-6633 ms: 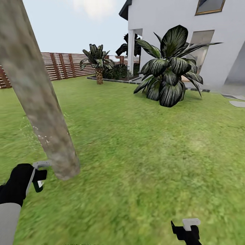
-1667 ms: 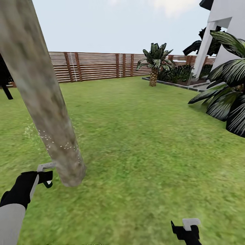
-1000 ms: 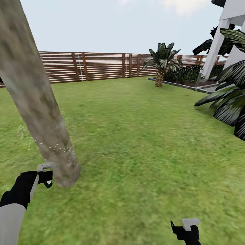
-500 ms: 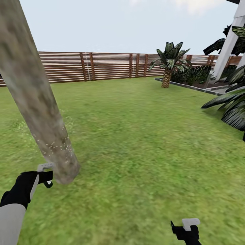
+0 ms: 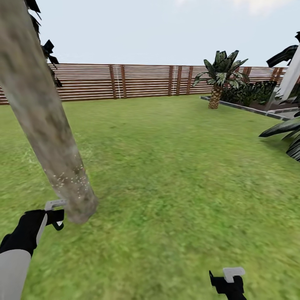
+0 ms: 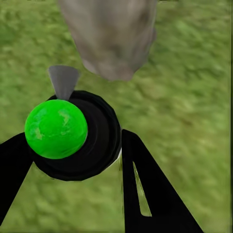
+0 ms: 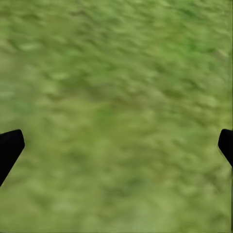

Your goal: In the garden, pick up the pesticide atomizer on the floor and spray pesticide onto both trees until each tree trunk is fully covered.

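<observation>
Your left claw sits just beside the tree trunk, which blocks everything at its 12 to 1 o'clock. From the trunk round to 3 o'clock the lawn lies open. Your right claw hangs over bare grass, jaws spread wide, the fence far off.
</observation>
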Motion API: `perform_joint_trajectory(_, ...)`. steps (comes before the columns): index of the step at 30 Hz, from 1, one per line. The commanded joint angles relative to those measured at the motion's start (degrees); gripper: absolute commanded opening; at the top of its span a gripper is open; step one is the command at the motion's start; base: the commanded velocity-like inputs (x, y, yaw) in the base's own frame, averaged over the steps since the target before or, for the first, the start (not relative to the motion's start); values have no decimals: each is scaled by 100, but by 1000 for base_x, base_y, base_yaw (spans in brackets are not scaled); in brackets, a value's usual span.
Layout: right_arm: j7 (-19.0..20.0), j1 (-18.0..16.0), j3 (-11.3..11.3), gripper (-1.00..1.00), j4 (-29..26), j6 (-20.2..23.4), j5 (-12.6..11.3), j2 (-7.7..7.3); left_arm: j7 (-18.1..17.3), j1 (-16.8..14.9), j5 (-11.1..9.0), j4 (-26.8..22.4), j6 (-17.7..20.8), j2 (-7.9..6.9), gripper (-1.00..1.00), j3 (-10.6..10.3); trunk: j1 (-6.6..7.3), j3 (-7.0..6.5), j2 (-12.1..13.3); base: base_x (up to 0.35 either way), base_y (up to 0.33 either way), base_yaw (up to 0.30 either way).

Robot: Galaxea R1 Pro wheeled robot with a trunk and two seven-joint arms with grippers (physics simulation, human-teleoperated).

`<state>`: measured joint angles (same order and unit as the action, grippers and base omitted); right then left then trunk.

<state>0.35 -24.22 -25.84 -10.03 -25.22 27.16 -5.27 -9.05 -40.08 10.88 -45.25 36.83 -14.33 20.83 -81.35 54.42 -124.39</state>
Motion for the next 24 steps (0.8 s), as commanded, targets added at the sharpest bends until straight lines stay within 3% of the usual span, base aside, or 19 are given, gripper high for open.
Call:
perform_joint_trajectory(1, 0, 1, 0, 100, 0, 0, 0, 0, 0, 0, 1, -1, 0, 0, -100, 0, 0, 0, 0, 234, -192, 19)
perform_joint_trajectory(11, 0, 2, 0, 100, 1, 0, 0, 0, 0, 0, -6, 8, -5, 8, -100, -1, 0, 0, 0, 238, -189, 11)
perform_joint_trajectory(19, 0, 3, 6, 100, 1, 0, 7, 7, 9, 1, -6, 11, -9, 3, -100, 2, 0, 0, 0, 161, -144, 211)
perform_joint_trajectory(24, 0, 2, 1, 100, -1, 0, 1, 6, 1, 244, -11, 86, -23, 12, -100, 185, 0, 0, 0, 6, -5, 19)
